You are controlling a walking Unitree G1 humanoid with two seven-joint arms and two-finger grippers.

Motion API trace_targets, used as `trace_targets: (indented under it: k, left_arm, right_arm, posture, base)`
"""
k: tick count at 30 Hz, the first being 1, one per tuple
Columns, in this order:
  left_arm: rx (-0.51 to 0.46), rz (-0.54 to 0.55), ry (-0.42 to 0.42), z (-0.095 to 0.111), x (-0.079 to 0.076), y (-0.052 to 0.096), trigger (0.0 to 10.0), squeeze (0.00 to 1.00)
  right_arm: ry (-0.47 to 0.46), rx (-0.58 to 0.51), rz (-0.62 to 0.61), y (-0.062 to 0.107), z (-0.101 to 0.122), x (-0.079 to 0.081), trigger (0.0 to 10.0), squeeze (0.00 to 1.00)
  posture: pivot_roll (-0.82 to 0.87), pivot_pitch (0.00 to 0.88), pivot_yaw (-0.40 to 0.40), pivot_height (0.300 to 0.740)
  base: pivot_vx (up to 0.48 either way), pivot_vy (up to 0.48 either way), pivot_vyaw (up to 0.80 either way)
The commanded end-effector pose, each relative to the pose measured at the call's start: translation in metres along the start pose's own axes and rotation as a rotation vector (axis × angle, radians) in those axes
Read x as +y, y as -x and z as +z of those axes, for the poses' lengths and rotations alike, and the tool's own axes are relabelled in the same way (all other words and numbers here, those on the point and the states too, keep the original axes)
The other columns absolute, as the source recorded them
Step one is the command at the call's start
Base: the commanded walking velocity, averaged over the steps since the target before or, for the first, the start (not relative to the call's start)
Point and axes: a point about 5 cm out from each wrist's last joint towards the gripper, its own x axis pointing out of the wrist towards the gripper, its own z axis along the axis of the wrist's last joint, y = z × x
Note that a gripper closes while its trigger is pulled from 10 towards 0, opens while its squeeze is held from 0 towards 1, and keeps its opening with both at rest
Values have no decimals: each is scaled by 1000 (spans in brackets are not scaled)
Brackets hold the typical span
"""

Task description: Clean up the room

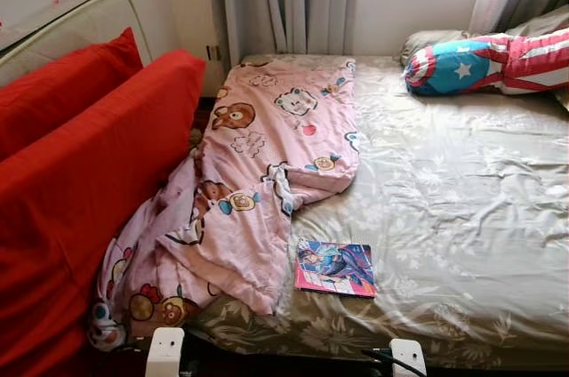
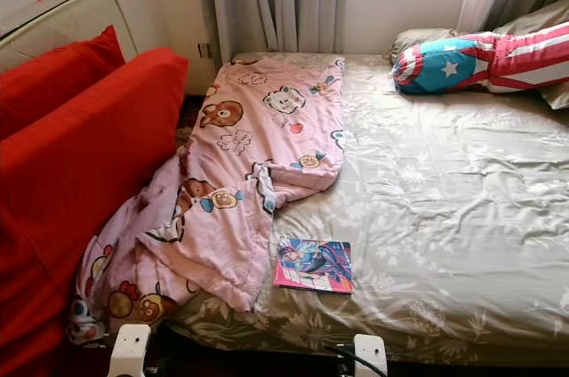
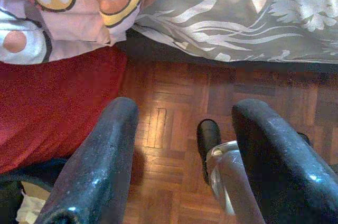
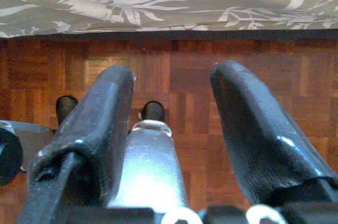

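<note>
Tidying looks barely begun: crumpled pink cartoon-print blanket (image 1: 258, 181) sprawls across the grey floral-sheeted bed (image 1: 462, 217), spilling off its foot, with a colourful thin comic book (image 1: 335, 268) just beside it. Left gripper (image 3: 185, 160) and right gripper (image 4: 174, 129) hang above parquet floor (image 3: 174, 123), jaws apart, empty.

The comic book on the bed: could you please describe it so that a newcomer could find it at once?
Start at the bed with the grey floral sheet and go to its near edge. There, just right of the crumpled pink cartoon-print blanket, lies a thin, flat comic book with a blue and pink cover. It is the only flat, rigid thing among the soft bedding.
</note>
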Motion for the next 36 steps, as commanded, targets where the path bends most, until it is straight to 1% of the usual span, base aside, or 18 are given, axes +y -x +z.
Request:
trace_targets:
  k: [1,5,17,21,25,26,27,28,29,31,34,35,36]
  left_arm:
    - [-9,1,10,2,1,0,10000,0]
    - [-11,4,13,3,2,0,10000,0]
    - [-22,3,21,5,0,-1,10000,0]
    - [-28,2,27,6,-1,-1,10000,0]
    - [-63,-10,39,15,-2,-3,10000,0]
    - [-92,-18,40,22,-3,-4,10000,0]
    - [-99,-19,40,23,-3,-4,10000,0]
    - [-141,-31,46,32,-4,-5,10000,0]
    - [-153,-35,47,34,-4,-5,10000,0]
    - [-317,-97,65,67,-11,-5,10000,0]
    - [-416,-132,70,83,-13,-3,10000,0]
    - [-484,-151,62,92,-13,1,10000,0]
    - [-517,-157,64,95,-13,3,10000,0]
  right_arm:
    - [8,-6,-3,0,2,-2,10000,0]
    - [12,-11,-5,0,3,-4,10000,0]
    - [27,-30,12,-1,8,3,10000,0]
    - [18,-42,18,-2,11,4,10000,0]
    - [26,-95,40,-3,24,6,10000,0]
    - [21,-134,53,-4,33,7,10000,0]
    - [20,-143,55,-4,35,8,10000,0]
    - [22,-176,70,-4,41,9,10000,0]
    - [22,-185,74,-4,42,9,10000,0]
    - [17,-333,114,-2,72,12,10000,0]
    - [10,-426,146,0,90,15,10000,0]
    - [14,-499,178,3,103,19,10000,0]
    - [23,-534,194,5,109,21,10000,0]
  posture:
    - [42,0,-9,740]
    - [40,0,-7,740]
    - [41,0,-14,740]
    - [42,0,-17,740]
    - [37,0,-19,740]
    - [36,0,-19,740]
    - [34,0,-18,740]
    - [27,0,-16,740]
    - [27,0,-16,740]
    - [27,0,-16,740]
    - [29,0,-13,740]
    - [27,0,-12,740]
    - [24,0,-12,740]
  base:
    - [311,0,0]
    - [315,0,0]
    - [313,0,0]
    - [0,0,0]
    - [0,0,0]
    - [0,0,0]
    - [0,0,0]
    - [0,0,0]
    - [0,0,0]
    - [0,0,0]
    - [0,0,0]
    - [0,0,0]
    - [0,0,0]
